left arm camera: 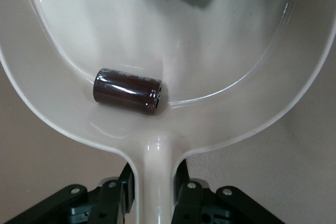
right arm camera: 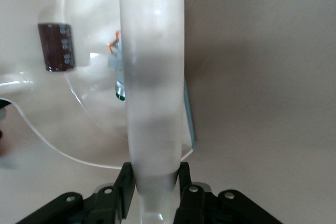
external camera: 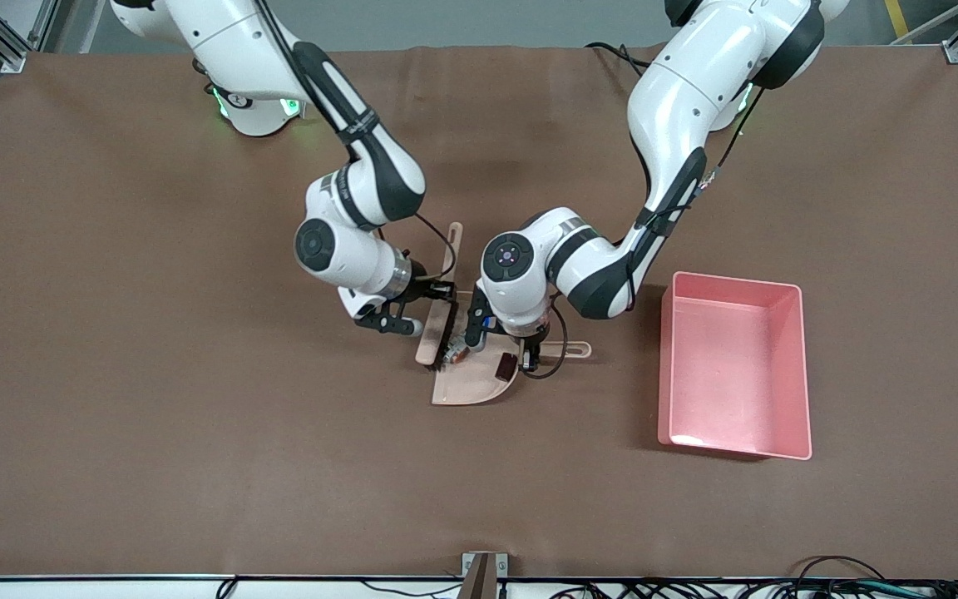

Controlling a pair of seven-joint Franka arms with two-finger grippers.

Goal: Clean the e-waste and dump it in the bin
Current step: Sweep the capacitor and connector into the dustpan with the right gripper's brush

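Observation:
A beige dustpan (external camera: 469,384) lies on the brown table mat. My left gripper (external camera: 531,353) is shut on its handle (left arm camera: 155,156). The dark brown e-waste block (external camera: 506,366) lies in the pan, near the handle end (left arm camera: 127,91). The white-grey piece with an orange patch (external camera: 455,356) lies at the pan's mouth, against the brush, and also shows in the right wrist view (right arm camera: 116,61). My right gripper (external camera: 437,301) is shut on a beige hand brush (right arm camera: 152,77) that stands at the pan's mouth. The pink bin (external camera: 733,374) sits toward the left arm's end of the table.
The brush's long handle (external camera: 451,249) points toward the robots' bases. The bin holds nothing that I can see. A small metal bracket (external camera: 483,570) sits at the table's edge nearest the front camera.

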